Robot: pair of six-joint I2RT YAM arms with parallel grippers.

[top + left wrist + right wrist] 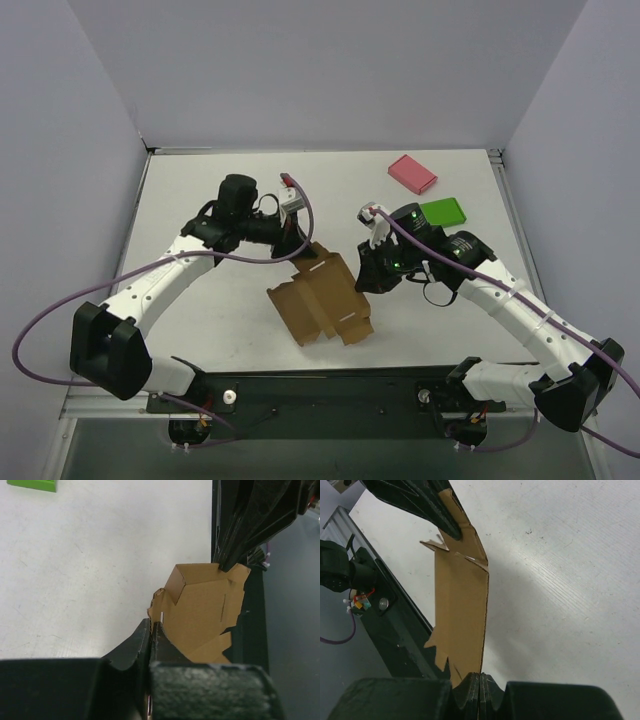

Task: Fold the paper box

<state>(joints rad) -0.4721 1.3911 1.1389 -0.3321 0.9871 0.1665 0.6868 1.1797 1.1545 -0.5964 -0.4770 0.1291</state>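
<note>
The paper box (322, 298) is a brown die-cut cardboard sheet with flaps, partly bent, held above the middle of the table. My left gripper (298, 246) is shut on its far edge; in the left wrist view (151, 627) the jaws pinch the cardboard (200, 615). My right gripper (362, 280) is shut on its right edge; in the right wrist view (480, 676) the jaws clamp the sheet's edge (460, 610), and the left gripper's fingers (420, 500) show at the sheet's other end.
A pink flat box (412, 173) and a green flat box (443, 212) lie at the back right of the white table (200, 190). The black base rail (330, 390) runs along the near edge. Grey walls surround the table.
</note>
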